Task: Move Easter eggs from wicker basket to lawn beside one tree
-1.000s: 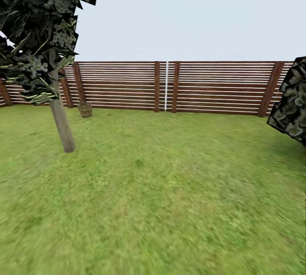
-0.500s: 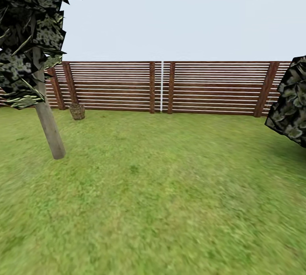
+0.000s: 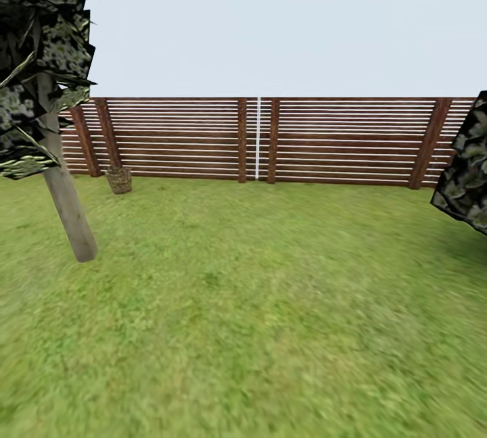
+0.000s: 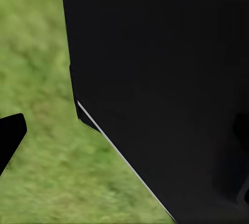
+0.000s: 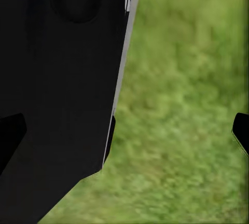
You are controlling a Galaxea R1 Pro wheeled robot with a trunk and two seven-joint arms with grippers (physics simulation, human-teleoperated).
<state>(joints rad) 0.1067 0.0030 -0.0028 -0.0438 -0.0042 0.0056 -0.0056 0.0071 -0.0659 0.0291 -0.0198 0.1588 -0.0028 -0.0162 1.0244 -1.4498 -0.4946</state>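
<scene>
Far across the lawn [image 3: 270, 303], the wicker basket [image 3: 120, 179] sits by the fence [image 3: 338, 140]; best drive straight there, skirting the tree [image 3: 64, 201], pincer states impossible to tell.

The head camera looks level across the lawn [image 3: 257, 303] toward the fence [image 3: 270, 140] at 12 o'clock, a tree [image 3: 64, 201] near at 10 o'clock. Both wrist cameras face down at blurred grass, close against the robot's black body [image 4: 166, 89].
</scene>
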